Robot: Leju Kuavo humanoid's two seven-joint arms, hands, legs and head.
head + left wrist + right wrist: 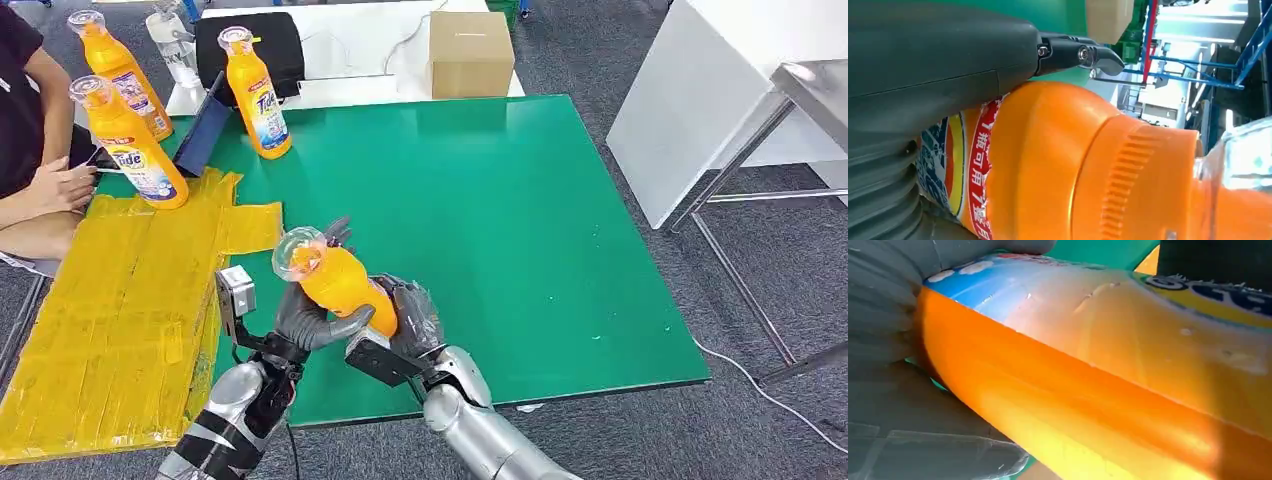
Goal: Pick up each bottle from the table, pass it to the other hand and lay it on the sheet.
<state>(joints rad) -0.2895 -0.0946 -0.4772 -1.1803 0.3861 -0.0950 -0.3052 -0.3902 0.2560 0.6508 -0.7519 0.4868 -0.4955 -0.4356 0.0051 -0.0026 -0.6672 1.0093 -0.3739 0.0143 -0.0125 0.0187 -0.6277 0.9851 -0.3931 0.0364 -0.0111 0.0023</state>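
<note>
An orange detergent bottle (335, 280) with a clear cap is held tilted above the front of the green table (500, 220), cap pointing toward the yellow sheet (110, 300). My left hand (305, 322) wraps the bottle near its shoulder, and its thumb (938, 50) lies along the bottle (1073, 165). My right hand (412, 322) grips the base end; in the right wrist view its palm (893, 390) presses against the bottle (1098, 365). Three more orange bottles stand upright: one (130, 145) on the sheet's far edge, one (120, 72) behind it, one (257, 95) on the green table.
A person (30, 150) sits at the far left with a hand near the sheet. A blue tablet (203, 130) stands at the far left of the green table; a black bag (250, 45), clear water bottle (175, 45) and cardboard box (470, 52) lie beyond it. A white table (720, 90) stands to the right.
</note>
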